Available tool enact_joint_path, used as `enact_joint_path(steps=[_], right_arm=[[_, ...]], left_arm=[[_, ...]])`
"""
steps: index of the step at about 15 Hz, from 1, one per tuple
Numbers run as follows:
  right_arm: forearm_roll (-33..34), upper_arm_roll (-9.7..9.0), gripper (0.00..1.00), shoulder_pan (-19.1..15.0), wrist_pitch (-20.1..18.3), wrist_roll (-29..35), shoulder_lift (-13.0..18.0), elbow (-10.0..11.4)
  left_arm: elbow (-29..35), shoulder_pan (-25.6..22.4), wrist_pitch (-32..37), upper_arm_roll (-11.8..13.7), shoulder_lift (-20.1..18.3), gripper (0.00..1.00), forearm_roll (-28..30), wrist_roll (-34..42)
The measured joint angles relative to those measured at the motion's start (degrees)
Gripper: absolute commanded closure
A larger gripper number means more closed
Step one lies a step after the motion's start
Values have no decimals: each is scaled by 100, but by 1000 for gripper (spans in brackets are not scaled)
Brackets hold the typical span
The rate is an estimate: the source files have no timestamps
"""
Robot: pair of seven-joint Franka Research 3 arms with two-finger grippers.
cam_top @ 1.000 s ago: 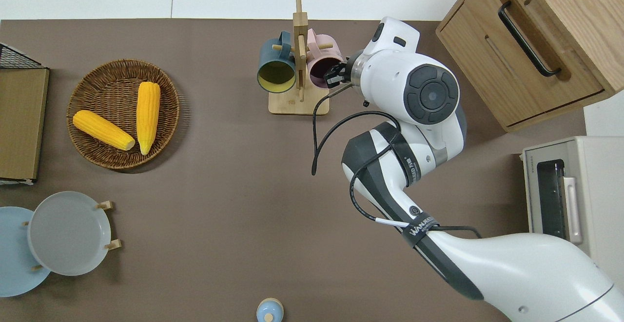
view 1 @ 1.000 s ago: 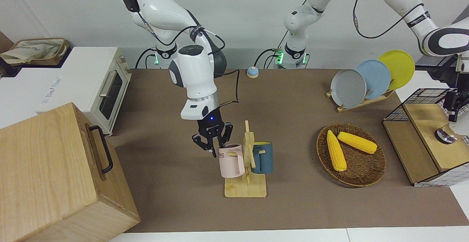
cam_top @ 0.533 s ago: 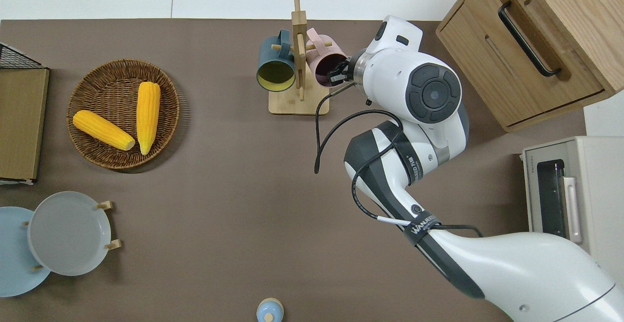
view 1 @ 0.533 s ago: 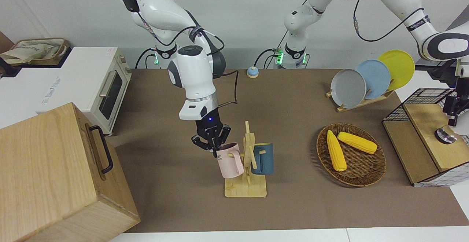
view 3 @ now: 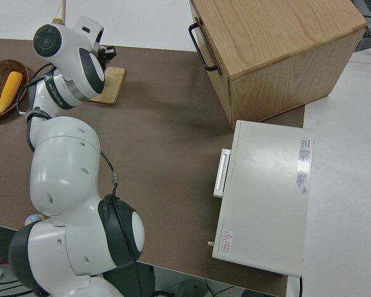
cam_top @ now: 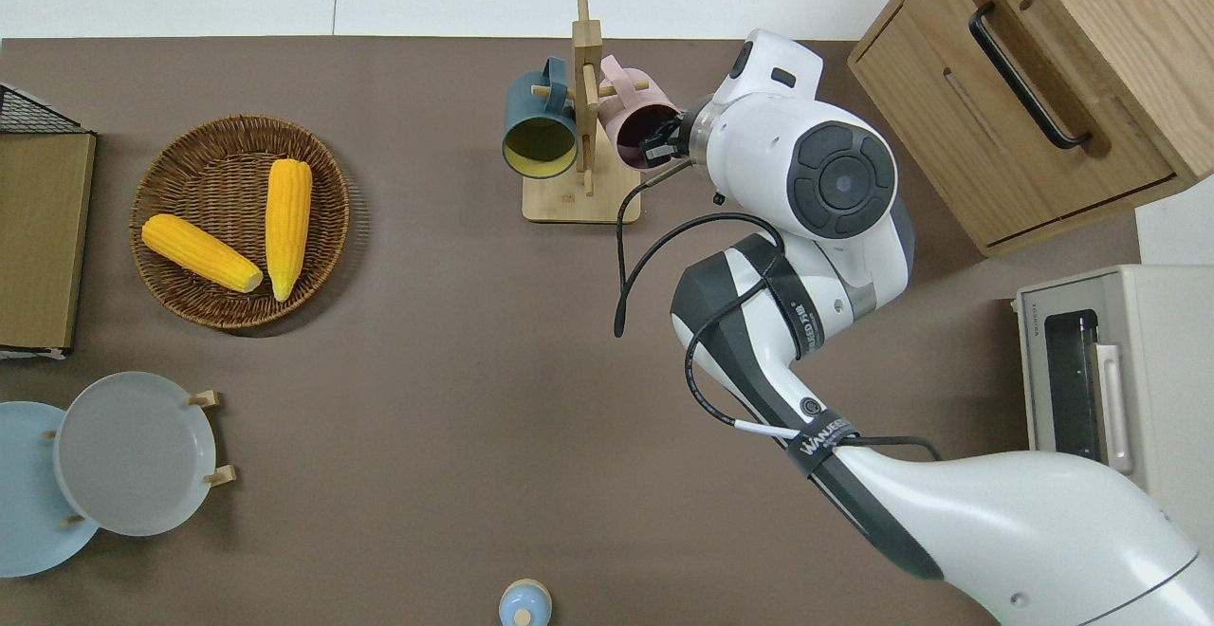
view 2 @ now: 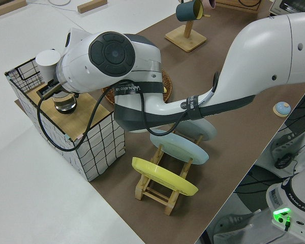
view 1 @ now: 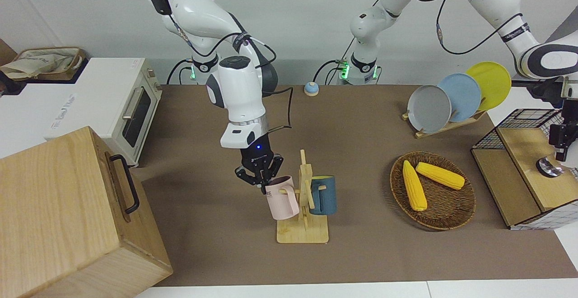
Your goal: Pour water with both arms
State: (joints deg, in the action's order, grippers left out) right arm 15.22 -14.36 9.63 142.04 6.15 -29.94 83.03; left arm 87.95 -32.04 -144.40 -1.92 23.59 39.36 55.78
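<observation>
My right gripper (view 1: 261,181) (cam_top: 656,142) is shut on the rim of a pink mug (view 1: 282,198) (cam_top: 634,119). The mug hangs tilted on a peg of the wooden mug rack (view 1: 302,232) (cam_top: 579,201). A dark blue mug (view 1: 323,195) (cam_top: 537,123) hangs on the rack's opposite peg. My left gripper (view 1: 563,152) (view 2: 52,90) hovers over a wooden shelf (view 1: 528,146) in a wire crate, close to a glass pot with a metal lid (view 1: 547,166) (view 2: 66,103). Its wrist hides the fingers. Water is out of view.
A big wooden box with a black handle (view 1: 67,207) and a toaster oven (view 1: 131,108) stand at the right arm's end. A wicker basket (view 1: 433,219) holds two corn cobs. A plate rack (view 1: 445,101) and a white cup (view 2: 48,58) are near the crate.
My right gripper closed on the pink mug's rim and drew it toward the right arm's end, so the mug tilted on its peg. My left gripper sank a little over the shelf.
</observation>
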Motion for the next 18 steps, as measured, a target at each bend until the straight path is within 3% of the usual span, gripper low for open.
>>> enact_joint_path(steps=[7,10,13,18], right_arm=[[64,-3,1000,-153,-438,-102,216,-32],[64,-15,1000,-315,-519,-227,409,139],[65,-159,1000,-561,-720,-363,636,379],[65,-232,1000,-867,-1268,-606,968,486]], left_arm=[[-19,-5,-17,0,17,1000,32,0],[-112,3,-15,-3,53,1000,32,-67],[-215,3,26,1,57,1000,-27,-231],[-506,7,584,1,-17,1000,-777,-1147]])
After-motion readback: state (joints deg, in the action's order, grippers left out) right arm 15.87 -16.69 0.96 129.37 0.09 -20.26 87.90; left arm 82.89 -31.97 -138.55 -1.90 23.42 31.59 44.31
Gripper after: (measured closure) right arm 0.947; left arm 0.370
